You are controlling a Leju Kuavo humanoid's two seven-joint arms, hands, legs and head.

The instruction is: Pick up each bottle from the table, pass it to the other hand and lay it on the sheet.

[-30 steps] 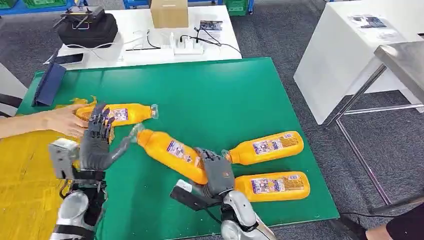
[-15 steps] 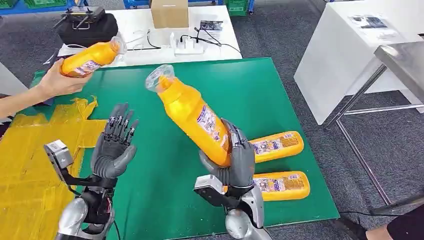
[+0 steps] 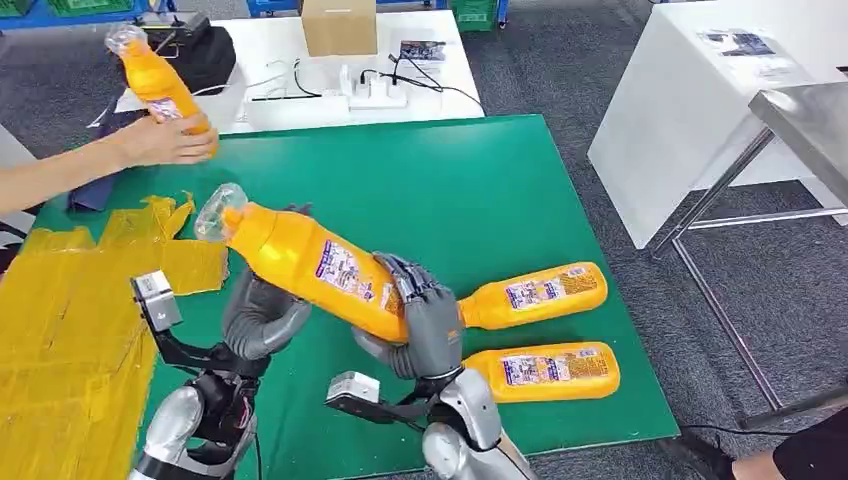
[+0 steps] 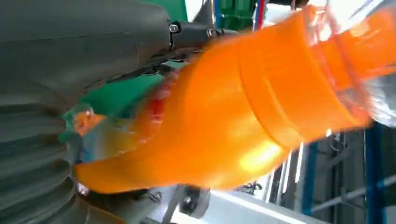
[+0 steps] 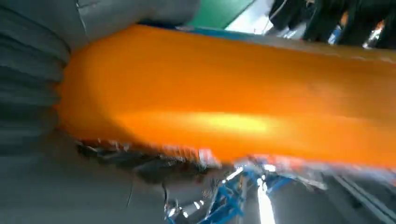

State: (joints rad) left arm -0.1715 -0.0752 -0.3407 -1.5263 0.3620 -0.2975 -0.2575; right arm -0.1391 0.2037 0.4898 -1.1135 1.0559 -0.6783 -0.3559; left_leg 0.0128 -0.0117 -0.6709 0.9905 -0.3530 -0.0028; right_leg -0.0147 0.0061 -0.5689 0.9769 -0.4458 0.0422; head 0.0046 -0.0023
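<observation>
My right hand point(image 3: 425, 325) grips an orange bottle point(image 3: 310, 265) by its base end and holds it tilted in the air, cap toward the left. My left hand point(image 3: 262, 315) lies with its palm against the bottle's underside, and its fingertips point(image 3: 295, 210) stand up behind it. Both wrist views show the orange bottle point(image 4: 243, 116) point(image 5: 233, 93) pressed close to each hand. Two more orange bottles point(image 3: 535, 292) point(image 3: 545, 368) lie on the green table point(image 3: 450, 190) at the right. The yellow sheet point(image 3: 70, 320) covers the left side.
A person's hand point(image 3: 165, 140) holds another orange bottle point(image 3: 160, 85) upright above the table's far left corner. Behind stands a white table with a cardboard box point(image 3: 338, 25), a power strip point(image 3: 375, 92) and a black bag point(image 3: 200, 60). A metal table point(image 3: 810, 120) stands at the right.
My right hand has swung the bottle leftward onto my left palm, which moved in under it. The person has turned the other bottle upright.
</observation>
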